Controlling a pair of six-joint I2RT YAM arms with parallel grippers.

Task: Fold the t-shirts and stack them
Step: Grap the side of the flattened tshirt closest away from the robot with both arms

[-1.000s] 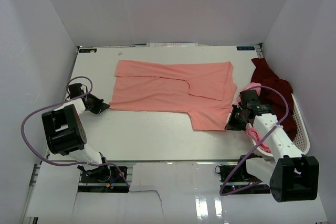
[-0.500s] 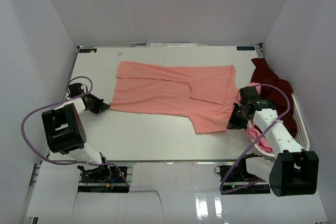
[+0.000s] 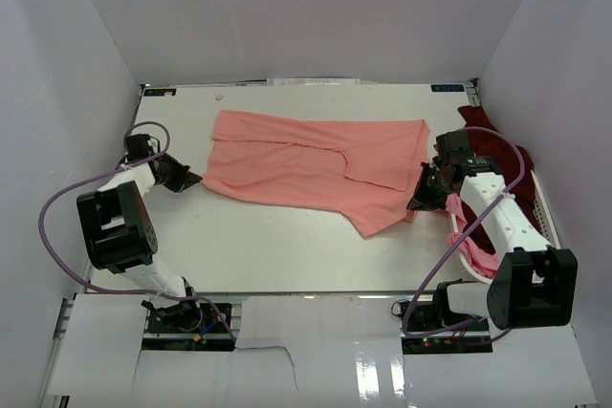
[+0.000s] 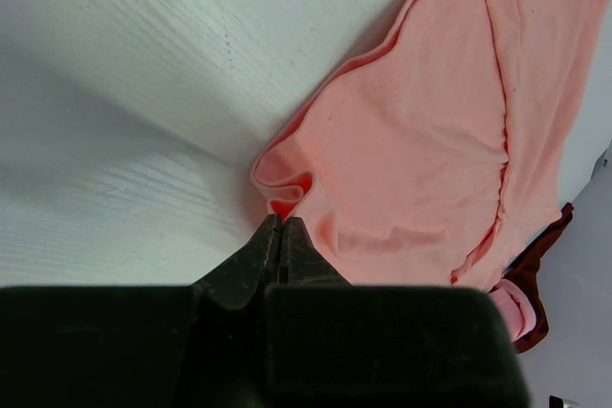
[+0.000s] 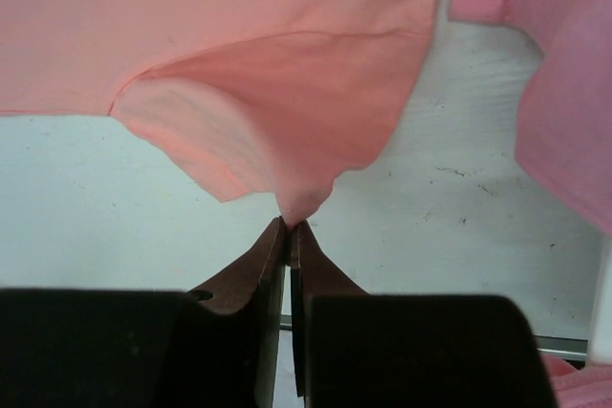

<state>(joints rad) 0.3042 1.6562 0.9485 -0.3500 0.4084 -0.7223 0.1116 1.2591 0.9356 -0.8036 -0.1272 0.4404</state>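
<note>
A salmon-pink t-shirt (image 3: pixel 316 164) lies spread across the middle of the white table. My left gripper (image 3: pixel 194 181) is shut on its left corner (image 4: pixel 284 200), which bunches at the fingertips. My right gripper (image 3: pixel 418 203) is shut on the shirt's right corner (image 5: pixel 302 200), lifted a little off the table. A lighter pink t-shirt (image 3: pixel 470 246) hangs over the basket rim beside my right arm; it also shows at the right edge of the right wrist view (image 5: pixel 564 64). A dark maroon t-shirt (image 3: pixel 492 155) lies in the basket behind it.
The white slotted basket (image 3: pixel 547 226) stands at the table's right edge, against the right wall. White walls close in the table on the left, the back and the right. The table's near edge (image 3: pixel 287 291) runs just ahead of the arm bases.
Both grippers have moved away from me with the shirt's corners. The lower right flap has been drawn up and rightward, and the left corner has shifted slightly back.
</note>
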